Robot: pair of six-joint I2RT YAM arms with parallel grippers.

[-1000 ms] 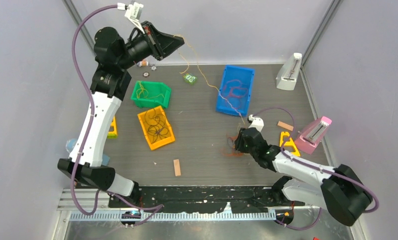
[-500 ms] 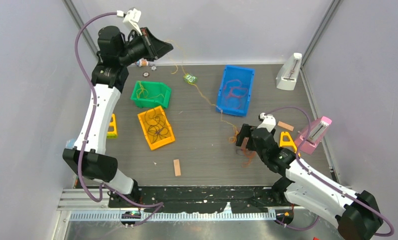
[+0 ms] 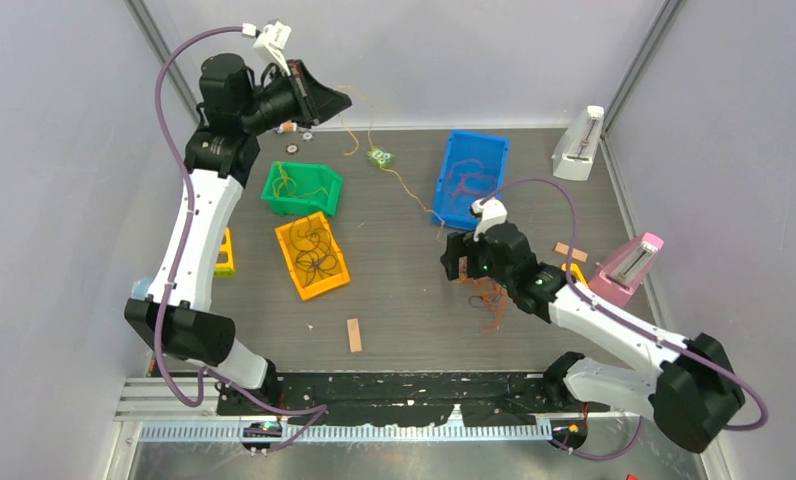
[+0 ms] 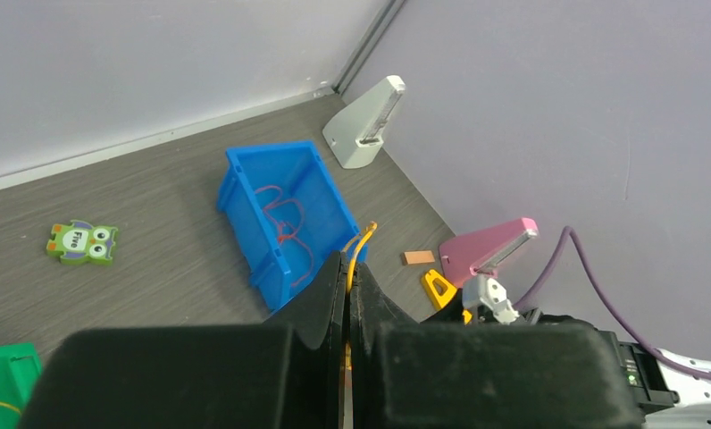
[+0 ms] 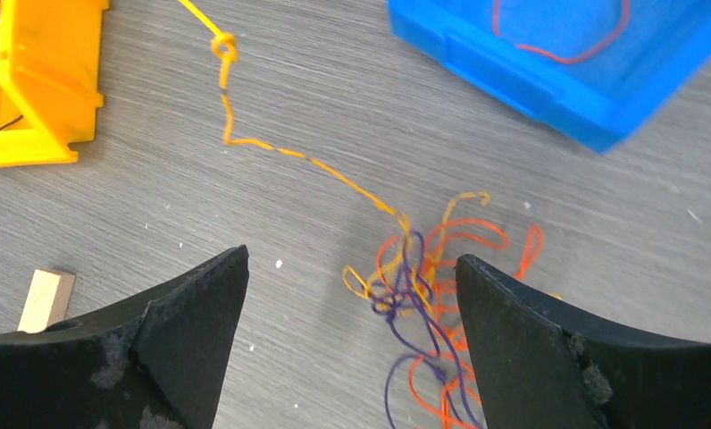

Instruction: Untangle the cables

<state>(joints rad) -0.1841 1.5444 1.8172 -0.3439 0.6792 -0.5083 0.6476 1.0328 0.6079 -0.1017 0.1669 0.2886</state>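
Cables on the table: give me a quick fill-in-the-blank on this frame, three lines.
The left gripper is ___ on a thin orange cable.
The right gripper hangs ___ above the tangle of orange and purple strands.
The looped cable lying in the blue bin is ___.
Missing words: shut; open; red.

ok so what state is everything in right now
left pincer, shut on the orange cable, raised
right pincer, open, over the tangle
orange cable, runs from left pincer to the tangle
tangle, orange, red and purple strands knotted together
blue bin, red cable inside
orange bin, dark cables inside
green bin, yellow-green cable inside
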